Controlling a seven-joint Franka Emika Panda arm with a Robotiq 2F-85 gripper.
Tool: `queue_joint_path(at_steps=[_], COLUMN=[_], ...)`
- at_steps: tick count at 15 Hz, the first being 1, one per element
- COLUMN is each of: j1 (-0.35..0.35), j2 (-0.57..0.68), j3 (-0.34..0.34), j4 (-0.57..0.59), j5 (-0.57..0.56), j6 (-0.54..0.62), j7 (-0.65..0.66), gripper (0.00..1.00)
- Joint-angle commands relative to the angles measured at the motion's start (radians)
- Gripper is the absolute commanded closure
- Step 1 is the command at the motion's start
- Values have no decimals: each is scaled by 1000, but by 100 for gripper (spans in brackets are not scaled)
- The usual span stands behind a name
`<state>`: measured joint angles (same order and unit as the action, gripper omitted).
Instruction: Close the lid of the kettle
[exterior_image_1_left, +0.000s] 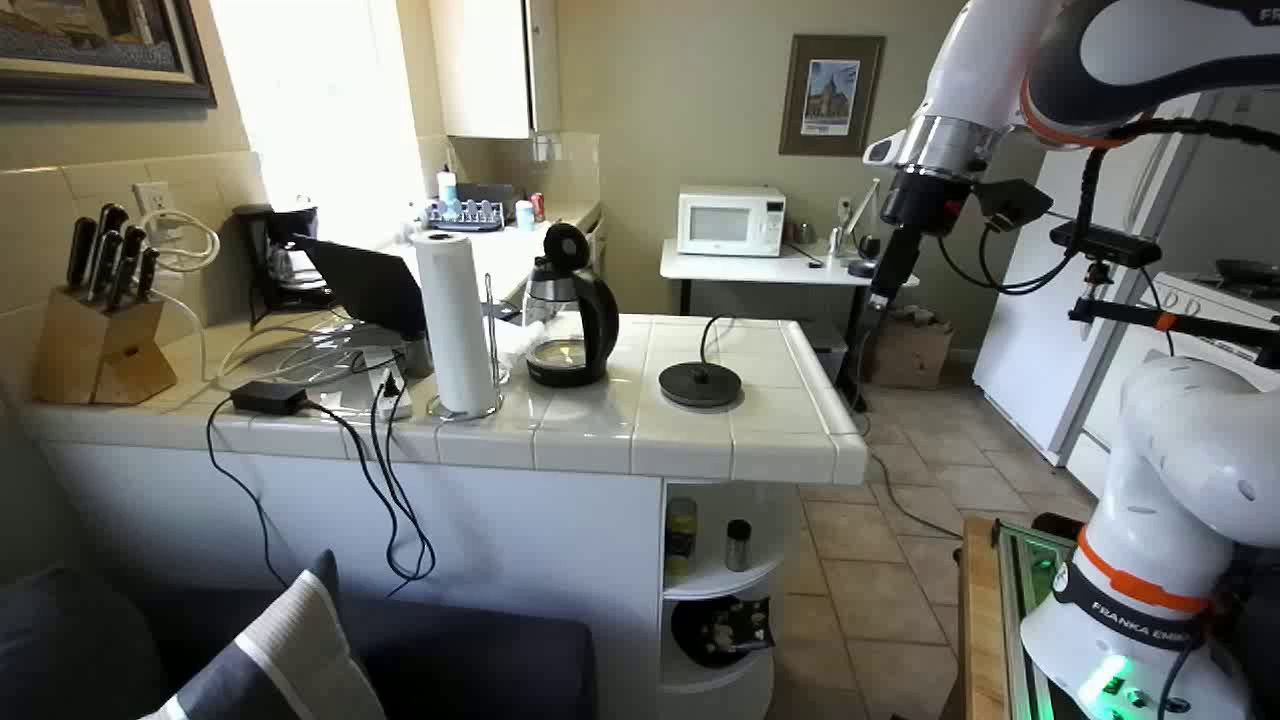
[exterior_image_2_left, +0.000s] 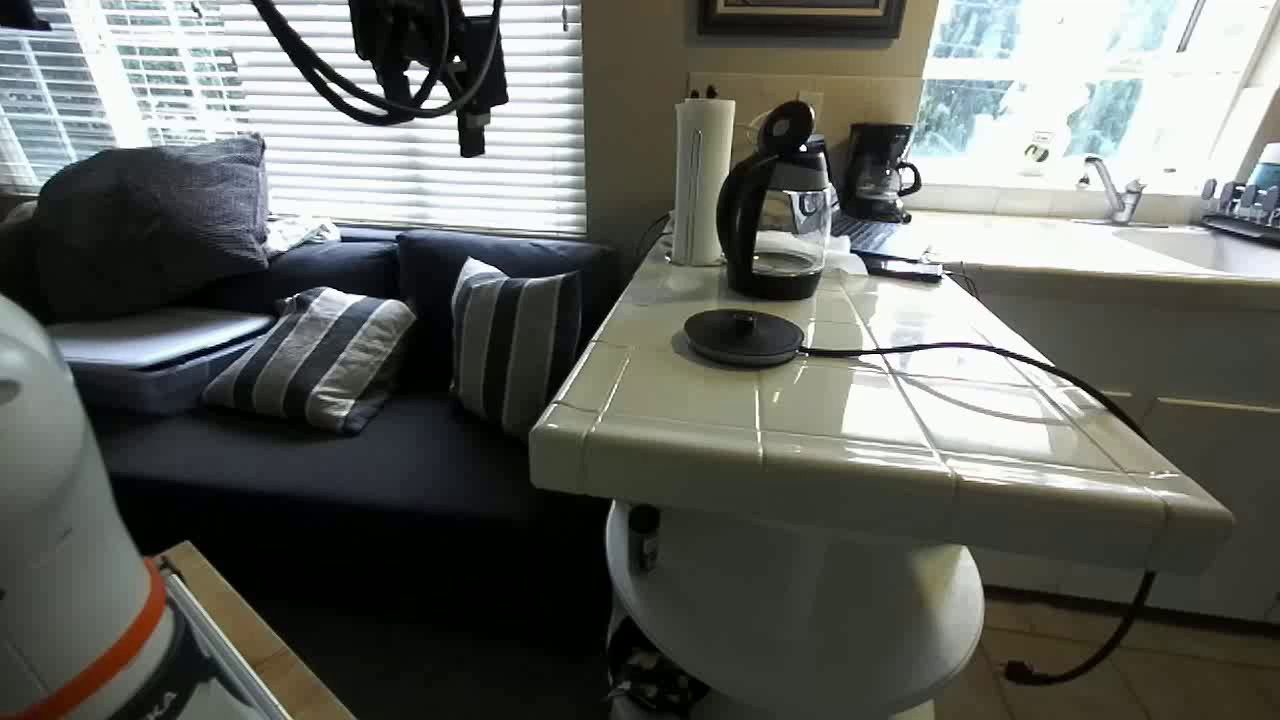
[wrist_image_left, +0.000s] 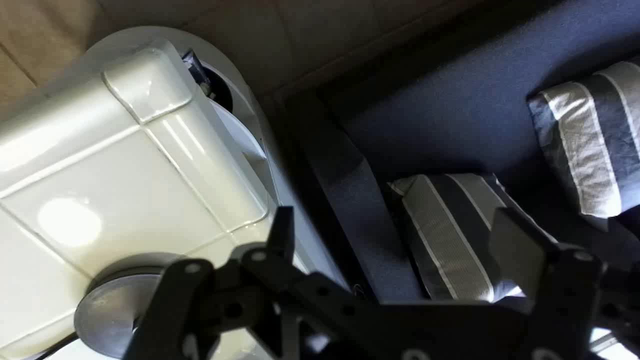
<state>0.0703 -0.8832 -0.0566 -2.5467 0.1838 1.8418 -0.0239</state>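
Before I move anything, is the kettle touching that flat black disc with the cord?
Apart. An exterior view shows pale countertop tile between the kettle and the flat black disc.

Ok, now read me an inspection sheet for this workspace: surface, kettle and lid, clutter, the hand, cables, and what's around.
Surface: white tiled counter, glossy, with patches of glare.
Job's things: kettle upright on the counter, beside its base, not on it; lid standing open.
Clutter: paper towel roll next to the kettle; laptop; knife block.
Hand: open, holding nothing, away from the kettle.
Cables: base's cord crosses the counter and drops over its edge, plug unconnected; black wires hang over another edge.
Surroundings: dark sofa with striped cushions; microwave in the background.
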Motion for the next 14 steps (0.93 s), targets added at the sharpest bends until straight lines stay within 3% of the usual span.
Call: queue_joint_path(at_steps=[1,12,14], j1=[-15,-15,-35], j2=[2,1,54], j3=[10,10,41], j4=[2,2,22], j5=[9,9,-6], j6=[-3,-3,51], j7=[-9,-9,30], gripper=[0,0,0])
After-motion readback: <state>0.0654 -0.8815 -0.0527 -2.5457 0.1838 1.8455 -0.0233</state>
